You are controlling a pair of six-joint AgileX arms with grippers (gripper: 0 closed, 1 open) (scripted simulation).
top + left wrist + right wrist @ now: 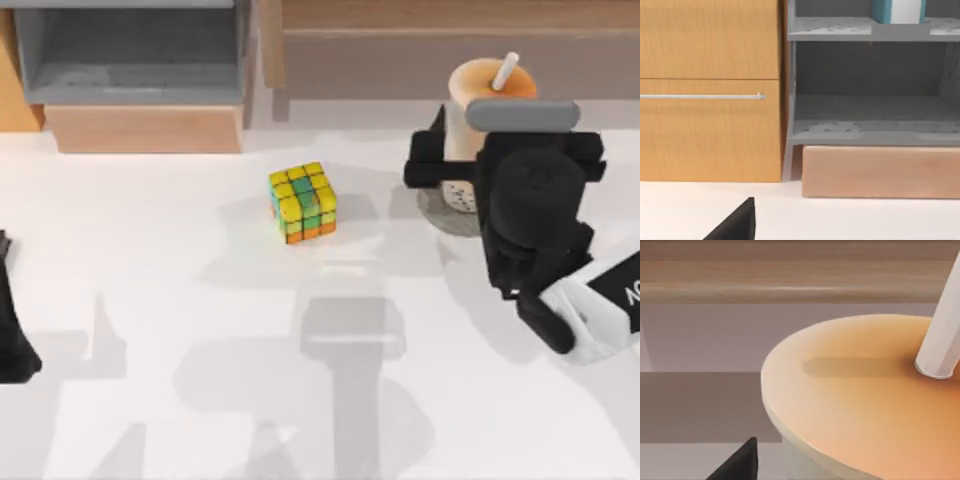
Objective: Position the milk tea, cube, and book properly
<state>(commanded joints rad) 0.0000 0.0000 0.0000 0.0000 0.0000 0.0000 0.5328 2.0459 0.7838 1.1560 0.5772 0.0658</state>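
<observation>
A: Where does the milk tea (478,120) stand?

B: At the back right of the white counter (150,300), upright on a flat grey disc (447,215), just in front of a wooden unit (450,45) along the back edge. Its white straw (505,70) rises tilted from the orange top.

A: And the right arm?

B: The right gripper (462,170) sits at the cup, near the height of its lid, but nothing shows it closed around the milk tea. The right wrist view looks across the orange lid (855,405) from close by, with the straw (942,340) at its far side and a dark fingertip (740,465) low in the picture.

A: The cube (302,202)?

B: It rests on the counter near the middle, towards the back, well apart from the cup and to its left. Yellow and green squares face up.

A: The left arm?

B: Parked at the left edge of the counter; one cannot tell how its gripper (12,340) stands. Its wrist view faces a wooden cabinet (710,90) with a metal handle (702,96), and beside it a grey shelf unit (870,120). On the upper shelf stands something teal and white (897,10), cut off by the picture's edge, too little to say whether it is the book.
</observation>
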